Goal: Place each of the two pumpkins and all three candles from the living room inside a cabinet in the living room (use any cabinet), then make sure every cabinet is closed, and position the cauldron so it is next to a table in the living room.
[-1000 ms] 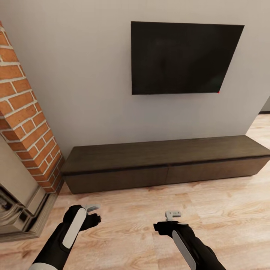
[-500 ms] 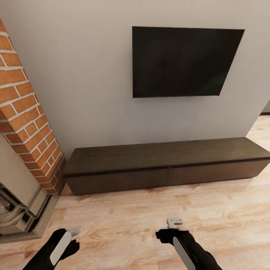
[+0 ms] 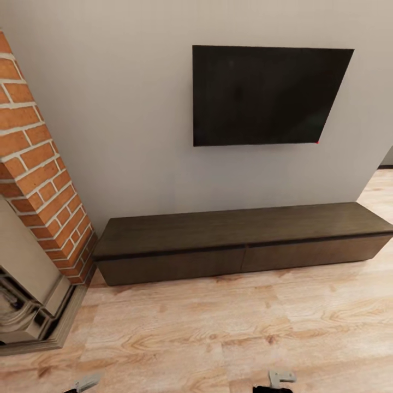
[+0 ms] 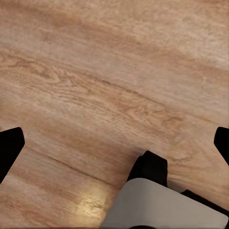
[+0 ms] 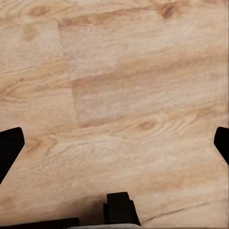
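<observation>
The cabinet (image 3: pixel 240 240) is a long, low dark-brown unit against the grey wall, and both of its wide drawers are closed with nothing on its flat top. At the bottom edge of the head view, just the tips of my left gripper (image 3: pixel 86 383) and right gripper (image 3: pixel 280 377) show, over the wood floor well in front of the cabinet. In the wrist views the left gripper (image 4: pixel 114 148) and right gripper (image 5: pixel 114 148) stand open above bare floorboards, holding nothing. The pumpkins, candles, cauldron and table are out of view.
A black TV (image 3: pixel 267 95) hangs on the wall above the cabinet. A brick chimney (image 3: pixel 38 180) with a stone fireplace surround (image 3: pixel 33 311) juts out at the left. Light wood floor (image 3: pixel 229 327) stretches between me and the cabinet and on to the right.
Both arms have dropped toward the bottom edge of the head view until only the gripper tips remain. The picture has shifted down slightly, so the camera moved.
</observation>
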